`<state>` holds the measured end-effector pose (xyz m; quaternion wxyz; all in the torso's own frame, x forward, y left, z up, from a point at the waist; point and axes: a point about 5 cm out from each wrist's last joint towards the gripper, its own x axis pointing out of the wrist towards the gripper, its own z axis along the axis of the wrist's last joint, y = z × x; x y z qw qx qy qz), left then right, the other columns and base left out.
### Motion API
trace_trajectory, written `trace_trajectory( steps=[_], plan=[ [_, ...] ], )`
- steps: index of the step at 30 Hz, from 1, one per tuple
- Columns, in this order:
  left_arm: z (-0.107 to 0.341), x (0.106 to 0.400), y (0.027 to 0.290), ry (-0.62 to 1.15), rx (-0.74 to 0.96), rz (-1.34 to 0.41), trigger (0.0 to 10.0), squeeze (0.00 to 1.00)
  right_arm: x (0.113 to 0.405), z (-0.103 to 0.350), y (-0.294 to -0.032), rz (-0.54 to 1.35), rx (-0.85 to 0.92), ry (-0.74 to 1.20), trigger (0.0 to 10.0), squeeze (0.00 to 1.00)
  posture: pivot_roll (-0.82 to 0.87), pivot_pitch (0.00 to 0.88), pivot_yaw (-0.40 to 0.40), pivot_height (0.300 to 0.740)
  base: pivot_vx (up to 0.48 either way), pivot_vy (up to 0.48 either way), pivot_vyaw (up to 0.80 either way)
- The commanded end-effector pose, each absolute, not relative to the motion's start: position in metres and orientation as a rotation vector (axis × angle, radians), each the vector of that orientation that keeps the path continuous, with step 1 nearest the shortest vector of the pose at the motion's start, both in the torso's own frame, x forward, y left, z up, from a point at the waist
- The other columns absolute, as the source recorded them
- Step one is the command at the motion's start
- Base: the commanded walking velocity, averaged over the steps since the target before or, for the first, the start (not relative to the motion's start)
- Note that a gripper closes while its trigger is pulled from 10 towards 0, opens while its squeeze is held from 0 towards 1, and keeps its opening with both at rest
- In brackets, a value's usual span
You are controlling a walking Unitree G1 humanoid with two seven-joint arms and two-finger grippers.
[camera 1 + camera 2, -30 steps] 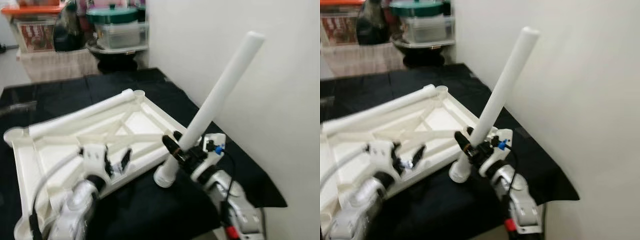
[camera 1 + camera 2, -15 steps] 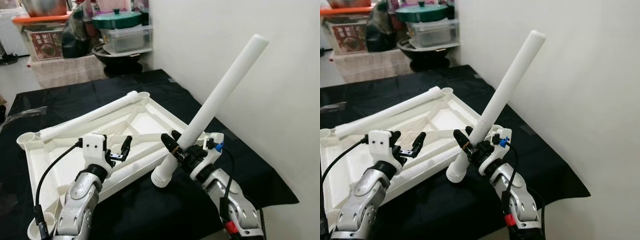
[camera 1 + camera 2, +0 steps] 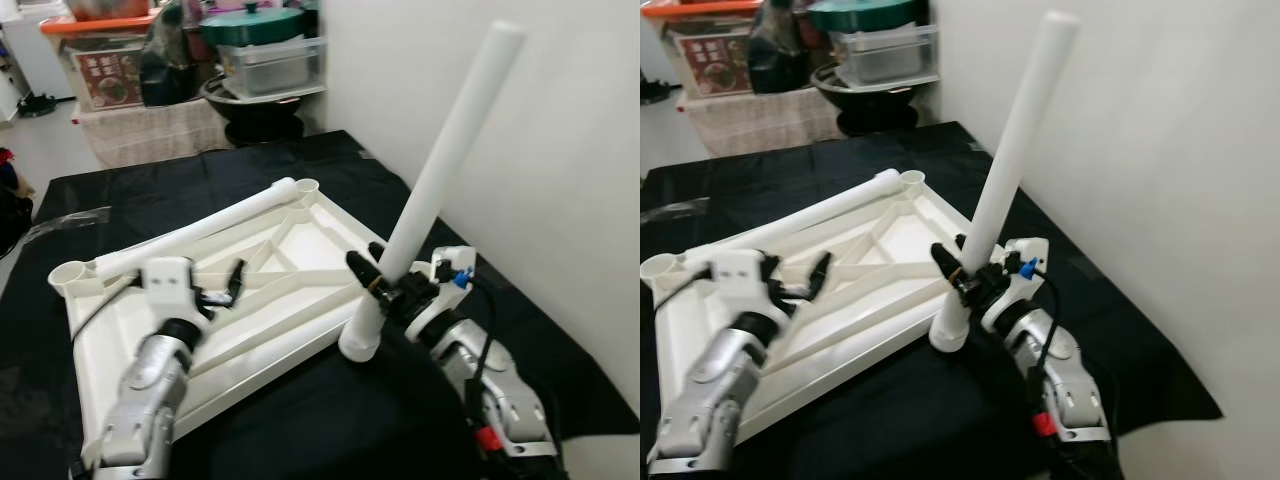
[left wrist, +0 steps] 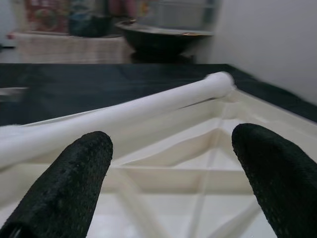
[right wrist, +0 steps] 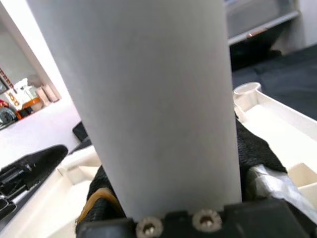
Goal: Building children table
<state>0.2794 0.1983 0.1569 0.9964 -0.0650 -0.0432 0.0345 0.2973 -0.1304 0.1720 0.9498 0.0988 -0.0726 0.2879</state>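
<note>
Right gripper (image 3: 383, 283) is clamped low on a white table leg (image 3: 437, 175), near its flared lower end. The leg stands steeply, leaning right and away, its upper end against the white wall (image 3: 560, 150). Its lower end sits at the near right edge of the upturned white tabletop (image 3: 300, 230), just above the black cloth (image 3: 300, 410). Right forearm reaches in from the near right, wrist bent up.

Left gripper (image 3: 222, 290) hovers over the tabletop's ribbed underside, fingers (image 4: 74, 173) spread apart and holding nothing. Left forearm rises from the near left.

A second leg (image 3: 200, 228) lies flat along the tabletop's far left edge. Storage boxes (image 3: 270, 60) stand beyond.
</note>
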Motion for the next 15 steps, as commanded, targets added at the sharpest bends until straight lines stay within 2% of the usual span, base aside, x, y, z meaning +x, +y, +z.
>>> trace_trajectory(
  steps=[1, 3, 8, 15],
  plan=[
    [0.165, 0.282, 0.193, -0.106, -0.144, 0.05, 10.0, 0.0, 0.297, 0.188, -0.125, 0.612, 0.186, -0.216, 10.0, 0.0, -0.04, 0.0, -0.005, 0.74, 0.0, 0.48, 0.0],
    [0.169, 0.283, 0.191, -0.112, -0.154, 0.04, 10.0, 0.0, 0.297, 0.192, -0.126, 0.617, 0.17, -0.229, 10.0, 0.0, -0.04, 0.0, -0.005, 0.74, 0.0, 0.48, 0.0],
    [0.175, 0.28, 0.173, -0.055, -0.243, -0.02, 10.0, 0.0, 0.297, 0.205, -0.131, 0.628, 0.119, -0.273, 10.0, 0.0, -0.05, 0.0, 0.002, 0.74, 0.0, 0.0, 0.0],
    [0.163, 0.274, 0.169, 0.063, -0.306, 0.003, 10.0, 0.0, 0.299, 0.214, -0.134, 0.624, 0.072, -0.3, 10.0, 0.0, -0.03, 0.003, -0.002, 0.74, 0.0, 0.0, 0.0]
  ],
)
